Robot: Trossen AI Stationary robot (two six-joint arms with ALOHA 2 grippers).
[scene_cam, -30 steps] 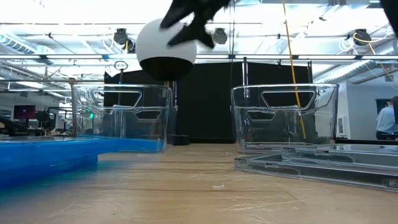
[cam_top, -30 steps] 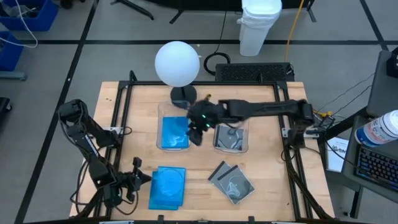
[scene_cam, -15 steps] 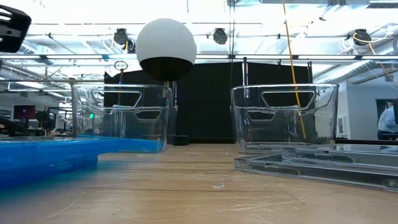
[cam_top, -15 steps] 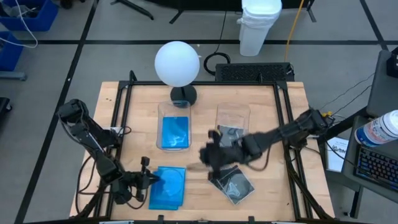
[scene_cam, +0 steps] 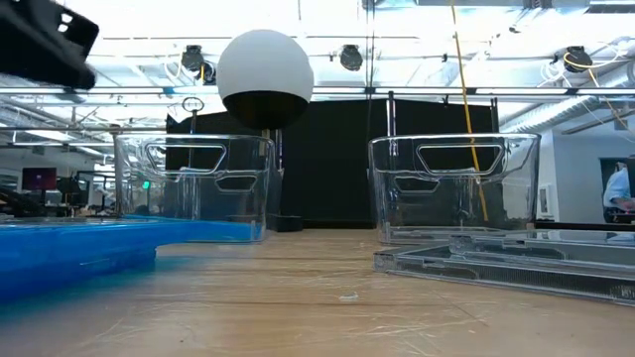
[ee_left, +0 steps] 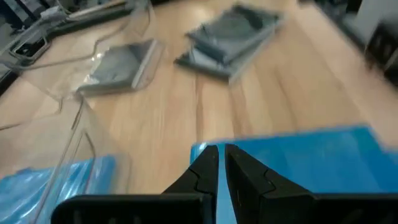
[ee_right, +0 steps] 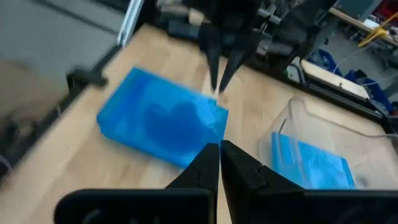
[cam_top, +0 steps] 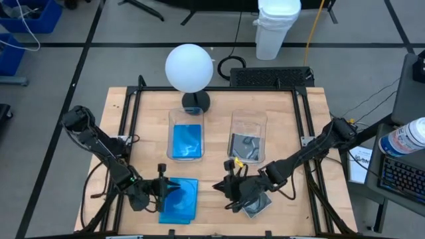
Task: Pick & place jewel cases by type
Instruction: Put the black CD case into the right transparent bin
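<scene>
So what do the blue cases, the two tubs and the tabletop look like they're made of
Bright blue flat cases: glossy translucent plastic, apparently; light passes through. Two clear rectangular tubs: transparent moulded plastic, contents visible through walls. Pale tabletop: wood or wood veneer, judging by grain lines.

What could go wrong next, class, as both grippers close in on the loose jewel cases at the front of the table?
1. The left gripper and right gripper point at each other across the blue jewel case stack; the arms could collide.
2. Both grippers are shut and neither holds a case; a shut gripper may push the stack rather than grasp it.
3. The right arm lies over the clear jewel cases and may knock them askew.
</scene>
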